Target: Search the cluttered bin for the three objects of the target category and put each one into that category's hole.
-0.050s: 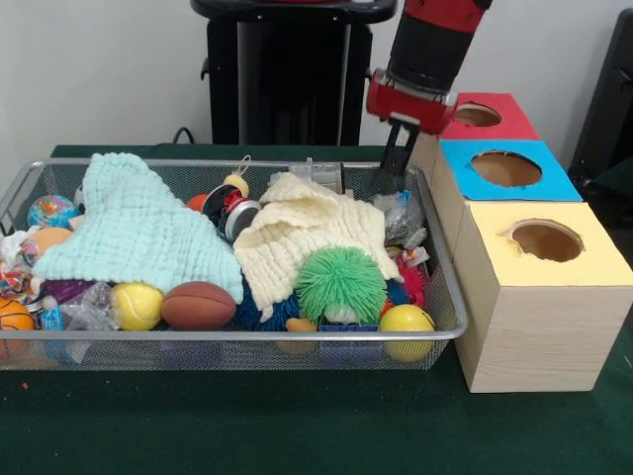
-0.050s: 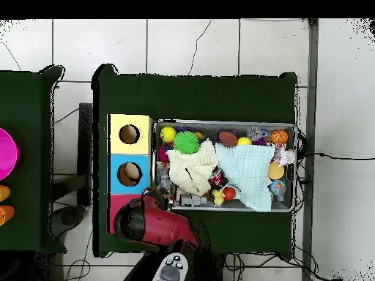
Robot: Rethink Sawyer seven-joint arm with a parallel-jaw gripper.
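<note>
I see the dark green table (image 1: 297,435) carrying a wire mesh bin (image 1: 227,341) on the left and a row of three wooden boxes on the right in the front view. The yellow-topped box (image 1: 554,297) is nearest, the blue-topped box (image 1: 506,170) sits behind it, and the red-topped box (image 1: 485,117) is farthest; each has a round hole in its top.

My red and black arm (image 1: 435,49) comes down at the far right corner of the bin, beside the red-topped box. The gripper (image 1: 396,163) hangs just above the bin's far rim; I cannot tell how far apart its fingers are, and I see nothing held in it.

Inside the bin, a pale mint cloth (image 1: 138,233) drapes over the left half and a cream cloth (image 1: 302,242) over the middle. Along the near wall, left to right, lie an orange basketball (image 1: 12,317), a yellow tennis ball (image 1: 136,305), a brown football (image 1: 198,305), a green spiky ball (image 1: 341,285) and a yellow ball (image 1: 406,322). A multicoloured ball (image 1: 51,211) rests at the far left. Which category is the target I cannot tell.
</note>
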